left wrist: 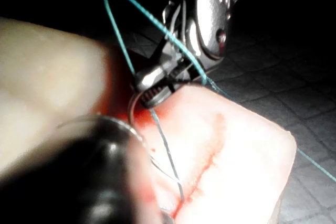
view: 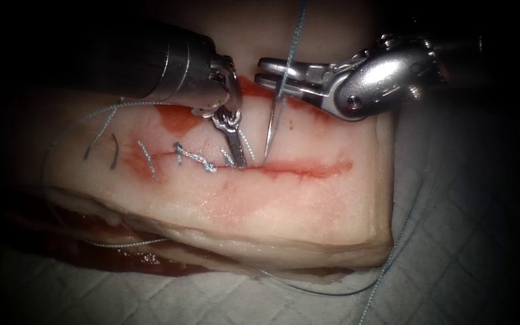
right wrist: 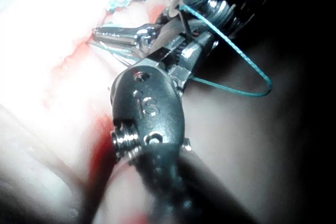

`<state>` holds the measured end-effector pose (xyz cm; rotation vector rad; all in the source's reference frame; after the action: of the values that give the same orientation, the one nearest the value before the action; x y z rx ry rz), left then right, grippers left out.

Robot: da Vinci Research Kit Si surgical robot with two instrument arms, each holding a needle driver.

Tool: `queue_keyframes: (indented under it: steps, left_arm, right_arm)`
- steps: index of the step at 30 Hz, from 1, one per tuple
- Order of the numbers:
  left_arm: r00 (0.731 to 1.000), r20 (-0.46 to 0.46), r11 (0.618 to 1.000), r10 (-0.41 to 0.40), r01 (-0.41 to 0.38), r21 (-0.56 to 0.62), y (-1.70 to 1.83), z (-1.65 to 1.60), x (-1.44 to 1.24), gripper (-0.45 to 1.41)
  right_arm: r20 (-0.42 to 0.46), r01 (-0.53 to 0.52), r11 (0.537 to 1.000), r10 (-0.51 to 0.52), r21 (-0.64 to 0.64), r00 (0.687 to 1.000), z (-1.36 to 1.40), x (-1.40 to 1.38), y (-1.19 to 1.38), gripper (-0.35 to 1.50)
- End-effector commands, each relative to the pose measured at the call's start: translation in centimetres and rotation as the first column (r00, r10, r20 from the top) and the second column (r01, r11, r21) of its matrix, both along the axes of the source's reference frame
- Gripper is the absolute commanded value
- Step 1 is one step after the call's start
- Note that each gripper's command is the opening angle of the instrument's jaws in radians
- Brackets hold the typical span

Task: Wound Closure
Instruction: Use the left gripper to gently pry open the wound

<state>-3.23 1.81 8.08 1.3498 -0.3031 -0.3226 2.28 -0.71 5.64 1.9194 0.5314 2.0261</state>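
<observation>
From the endoscope, the right tool (view: 263, 69) is gripping the curved steel needle (view: 271, 129) near its blunt end, tip touching the pale tissue (view: 308, 198) at the red cut (view: 308, 168), while the left tool (view: 239, 157), jaws closed at the edge of the cut, is resting beside stitches. Both wrist views are showing teal thread (left wrist: 157, 22) looping past the clamped serrated jaws.
</observation>
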Motion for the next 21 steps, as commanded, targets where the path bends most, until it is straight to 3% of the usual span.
queue_keyframes:
  steps: [1, 15, 21]
  left_arm:
    - [1.000, 0.003, 1.000, -0.003, 0.003, -0.002, 0.01, 0.03, -0.04, -0.45]
    - [1.000, 0.011, 0.999, -0.028, 0.028, -0.017, 0.01, -0.01, -0.06, -0.45]
    - [0.997, 0.025, 0.993, -0.067, 0.069, -0.098, 0.11, 0.03, -0.15, -0.45]
  right_arm:
    - [0.000, -0.003, 1.000, 0.003, 0.000, 1.000, 0.04, 0.10, 0.05, -0.35]
    - [0.013, -0.009, 0.999, 0.008, 0.039, 1.000, 0.08, 0.24, -0.04, -0.35]
    - [0.015, -0.011, 0.999, 0.010, 0.037, 1.000, 0.09, 0.26, -0.05, -0.35]
